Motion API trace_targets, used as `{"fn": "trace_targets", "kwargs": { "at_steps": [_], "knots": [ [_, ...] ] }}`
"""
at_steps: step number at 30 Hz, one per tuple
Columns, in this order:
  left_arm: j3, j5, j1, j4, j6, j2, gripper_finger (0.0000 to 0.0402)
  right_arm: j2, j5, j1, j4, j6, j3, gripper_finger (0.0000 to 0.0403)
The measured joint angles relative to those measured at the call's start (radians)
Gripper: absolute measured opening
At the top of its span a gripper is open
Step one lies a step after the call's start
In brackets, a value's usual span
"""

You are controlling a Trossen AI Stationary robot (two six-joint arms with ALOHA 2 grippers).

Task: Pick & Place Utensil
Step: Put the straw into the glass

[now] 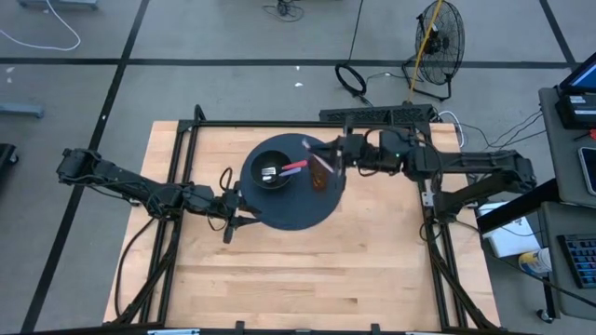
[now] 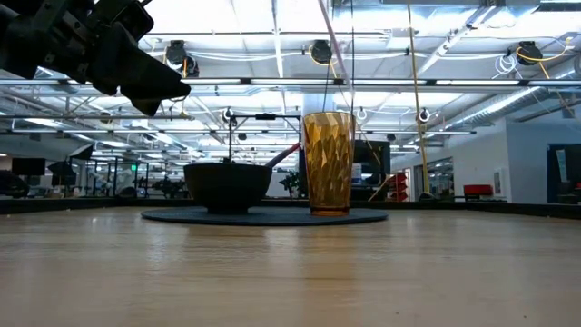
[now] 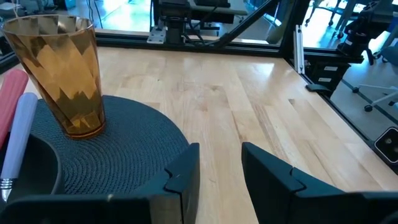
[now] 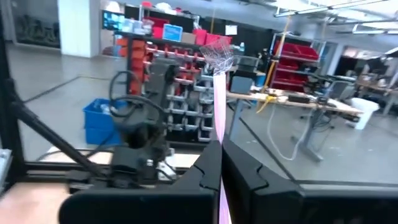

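A round dark placemat (image 1: 300,212) lies mid-table. On it stand a black bowl (image 1: 270,172) and an amber faceted cup (image 1: 322,179); both also show in the low view, the bowl (image 2: 227,186) left of the cup (image 2: 328,163). A red-handled (image 1: 294,167) and a pale-handled utensil (image 3: 15,146) lie in the bowl. My right gripper (image 1: 341,154) is shut on a pink utensil (image 4: 219,106), held over the cup. My left gripper (image 3: 217,167) is open and empty, raised above the mat's left edge (image 1: 233,207). My right gripper pinches the pink utensil's thin handle (image 4: 220,163) between its two fingers, coming level from the table's right. The utensil sticks out past the fingertips, its metal head (image 4: 217,57) at the free end. It is lifted clear and slants above the cup (image 2: 330,41).
A black frame rail (image 1: 279,124) runs along the table's far edge, with side rails at left and right. Bare wooden tabletop (image 1: 307,279) lies in front of the mat. A fan (image 1: 438,42) and cables are on the floor beyond.
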Motion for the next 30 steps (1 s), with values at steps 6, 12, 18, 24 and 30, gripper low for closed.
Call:
{"fn": "trace_targets", "kwargs": {
  "at_steps": [6,12,18,24,30],
  "knots": [
    [0.000,0.000,0.000,0.006,0.012,0.000,0.0122,0.035,-0.001,-0.040,0.042,-0.037,0.001,0.0000],
    [0.000,0.000,0.000,0.018,0.019,0.000,0.0122,0.097,-0.085,-0.071,0.116,-0.037,0.000,0.0000],
    [0.000,0.001,-0.001,0.019,0.014,0.000,0.0122,0.131,-0.134,-0.101,0.160,-0.030,-0.003,0.0000],
    [0.000,0.001,-0.001,0.019,0.008,0.000,0.0122,0.074,-0.160,-0.143,0.245,-0.003,-0.088,0.0000],
    [0.000,0.001,-0.001,0.022,0.018,0.000,0.0122,-0.044,-0.198,-0.197,0.438,0.050,-0.278,0.0000]
  ]
}}
